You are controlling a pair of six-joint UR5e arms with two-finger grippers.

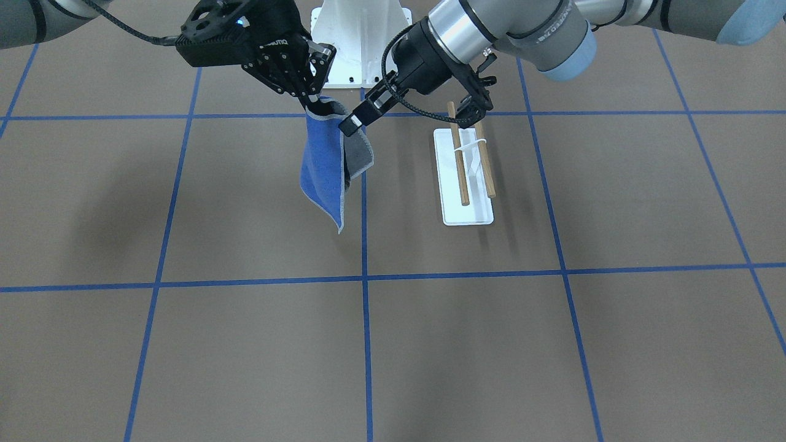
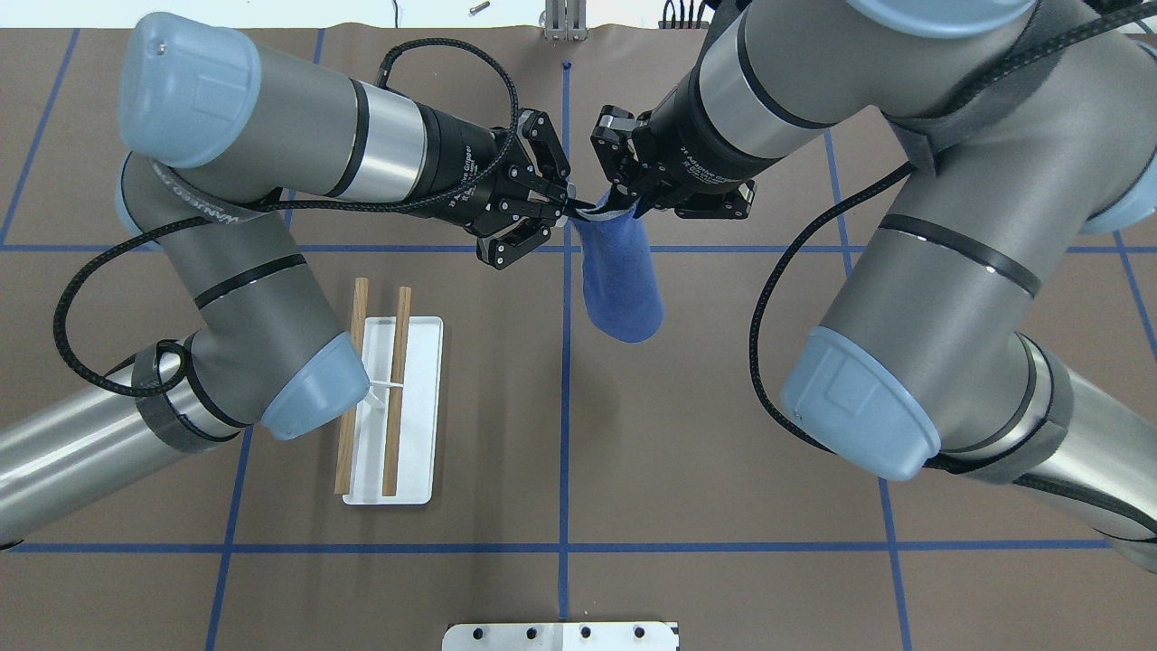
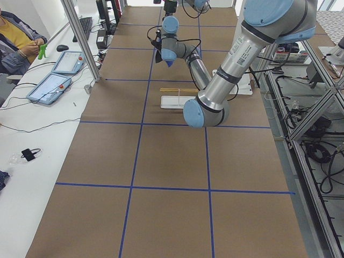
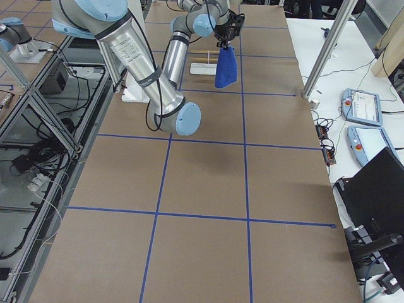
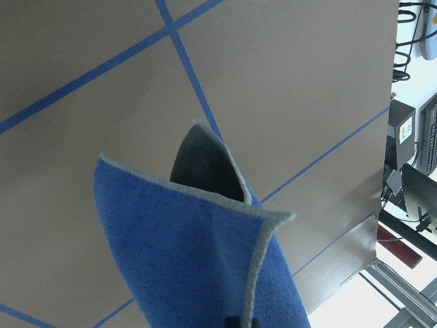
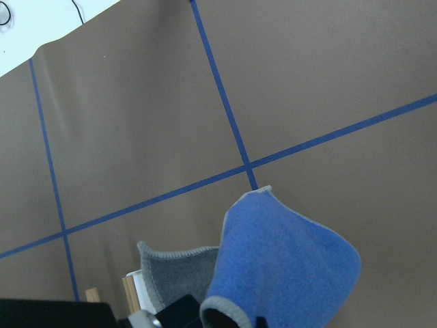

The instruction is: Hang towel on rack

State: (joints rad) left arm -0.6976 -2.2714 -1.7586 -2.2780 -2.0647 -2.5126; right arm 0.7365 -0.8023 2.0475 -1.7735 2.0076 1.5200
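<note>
Towel (image 1: 322, 162) hangs blue-side out, grey within, pinched by left end effector (image 1: 351, 124) and right end effector (image 1: 313, 101)

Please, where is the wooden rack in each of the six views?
Front-facing: rack right of centre.
Overhead: rack lower left.
Exterior left: rack above centre.
Exterior right: rack top centre, left of towel.
Left wrist: not in it.
Right wrist: rack, dowel ends at bottom-left edge.
Shared landmark: the hanging blue towel.
</note>
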